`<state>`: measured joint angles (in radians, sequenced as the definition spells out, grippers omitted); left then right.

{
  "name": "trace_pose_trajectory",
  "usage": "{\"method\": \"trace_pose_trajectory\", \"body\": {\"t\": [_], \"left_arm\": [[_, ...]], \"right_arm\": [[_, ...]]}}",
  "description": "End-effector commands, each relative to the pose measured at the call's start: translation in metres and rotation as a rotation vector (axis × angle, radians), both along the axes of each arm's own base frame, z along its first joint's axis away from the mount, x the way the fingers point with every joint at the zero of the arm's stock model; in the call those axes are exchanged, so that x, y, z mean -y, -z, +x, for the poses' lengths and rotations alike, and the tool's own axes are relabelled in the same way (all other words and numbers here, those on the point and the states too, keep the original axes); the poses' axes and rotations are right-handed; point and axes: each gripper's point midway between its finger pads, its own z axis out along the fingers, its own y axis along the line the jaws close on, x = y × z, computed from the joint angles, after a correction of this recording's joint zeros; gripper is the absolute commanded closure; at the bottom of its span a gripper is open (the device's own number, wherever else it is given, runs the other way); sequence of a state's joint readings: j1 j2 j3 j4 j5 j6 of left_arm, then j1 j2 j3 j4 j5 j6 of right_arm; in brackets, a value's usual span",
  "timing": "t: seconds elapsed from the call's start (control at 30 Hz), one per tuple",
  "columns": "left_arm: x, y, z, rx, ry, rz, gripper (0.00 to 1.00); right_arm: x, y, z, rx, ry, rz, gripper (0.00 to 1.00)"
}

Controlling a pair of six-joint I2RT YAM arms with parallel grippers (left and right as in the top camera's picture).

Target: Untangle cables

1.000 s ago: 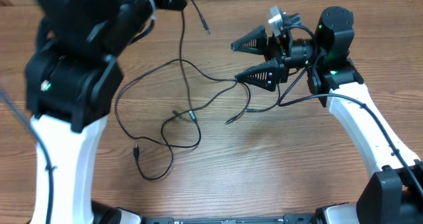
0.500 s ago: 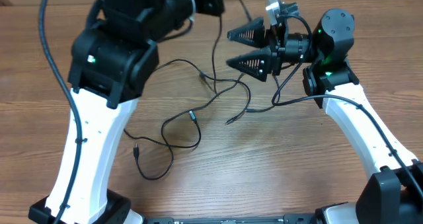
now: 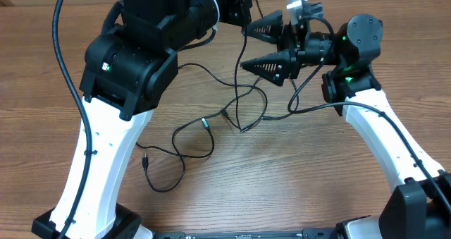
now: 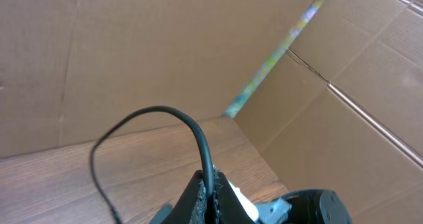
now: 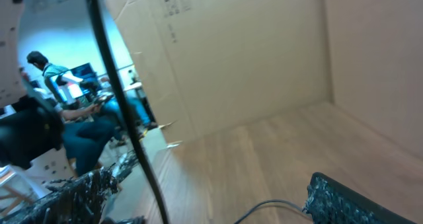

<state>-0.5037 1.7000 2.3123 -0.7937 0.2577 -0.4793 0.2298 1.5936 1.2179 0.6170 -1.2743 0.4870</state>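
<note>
Left gripper (image 4: 209, 192) clamped on a strand, right gripper (image 3: 256, 47) spread wide.
The cables (image 3: 203, 122) trail down from the left gripper (one strand between the right fingers) onto the table (image 3: 296, 175) beneath.

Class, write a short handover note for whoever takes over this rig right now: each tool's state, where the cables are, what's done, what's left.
Left tool: shut on one cable strand, lifted above the table.
Right tool: open, the lifted strand hanging between its fingers, ungripped.
Other cables: loose crossed loops on the table.
Done: one strand raised. Left: undo the crossings, lay cables apart.
</note>
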Motion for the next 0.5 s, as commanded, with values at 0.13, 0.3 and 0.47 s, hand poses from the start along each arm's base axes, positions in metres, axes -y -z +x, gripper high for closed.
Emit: {"method": "trace_pose_trajectory", "body": {"t": [0.13,0.3,0.47], "left_arm": [[0.000,-0.005,-0.001,0.019,-0.001,-0.002,0.96],[0.001,0.000,0.001,0.003,-0.002,0.008,0.96],[0.004,0.008,0.007,-0.014,-0.002,0.018,0.96]], "right_arm": [[-0.020,0.000,-0.019,-0.002,-0.078,-0.003,0.11],[-0.021,0.000,-0.019,-0.002,-0.081,-0.003,0.76],[-0.021,0.000,-0.019,-0.028,-0.083,-0.003,0.96]]}}
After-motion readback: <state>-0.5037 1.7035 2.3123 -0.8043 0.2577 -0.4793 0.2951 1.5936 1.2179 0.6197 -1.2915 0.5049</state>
